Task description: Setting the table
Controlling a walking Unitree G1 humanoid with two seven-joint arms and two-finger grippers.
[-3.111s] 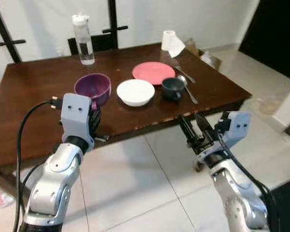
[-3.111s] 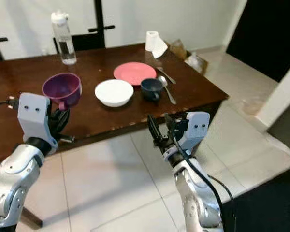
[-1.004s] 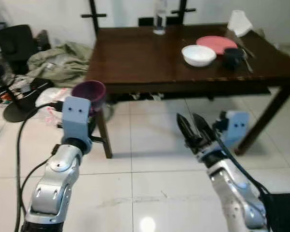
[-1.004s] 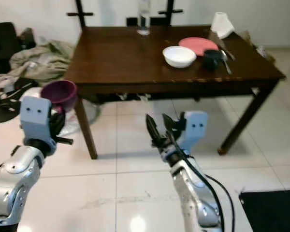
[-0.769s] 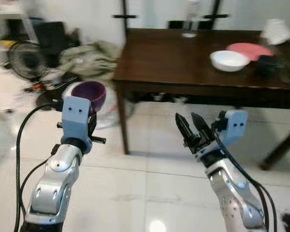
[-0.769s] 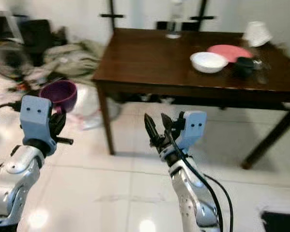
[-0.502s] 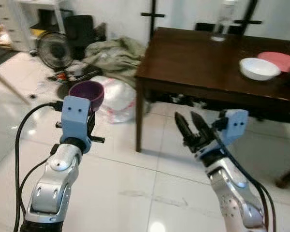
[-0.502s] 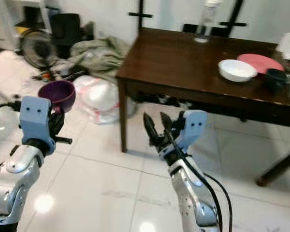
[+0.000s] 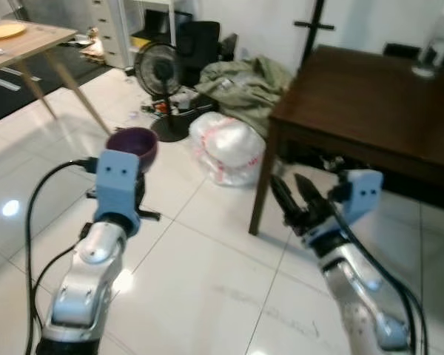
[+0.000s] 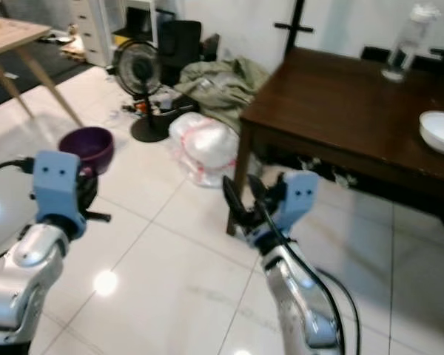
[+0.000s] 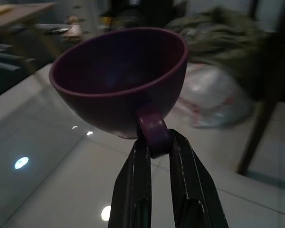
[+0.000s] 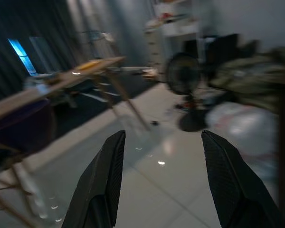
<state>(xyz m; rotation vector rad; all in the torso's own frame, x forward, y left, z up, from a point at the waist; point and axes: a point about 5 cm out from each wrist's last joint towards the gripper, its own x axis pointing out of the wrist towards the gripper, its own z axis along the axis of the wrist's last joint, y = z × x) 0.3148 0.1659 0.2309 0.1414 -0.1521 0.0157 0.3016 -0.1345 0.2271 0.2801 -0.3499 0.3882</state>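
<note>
Purple cup point(image 11: 121, 80) pinched by its handle in left gripper point(image 11: 154, 145), right gripper point(image 12: 164, 183) spread wide and empty; mid-carry, next likely walk to light wooden table point(image 9: 18, 44) and set it down.

- A dark brown wooden table point(image 10: 340, 111) stands at the right – a clear water bottle point(image 10: 403, 44) upright near its far edge, a white bowl point(image 10: 440, 131) at its right end.
- A light wooden table point(image 9: 26, 37) stands at the far left, with a yellow plate point(image 9: 4, 30) on it.
- The white tiled floor point(image 9: 207, 266) carries a black fan point(image 9: 161, 78), a white plastic bag point(image 9: 229, 148) just beside the dark table's leg, and a heap of greenish cloth point(image 9: 244, 81) behind the bag.
</note>
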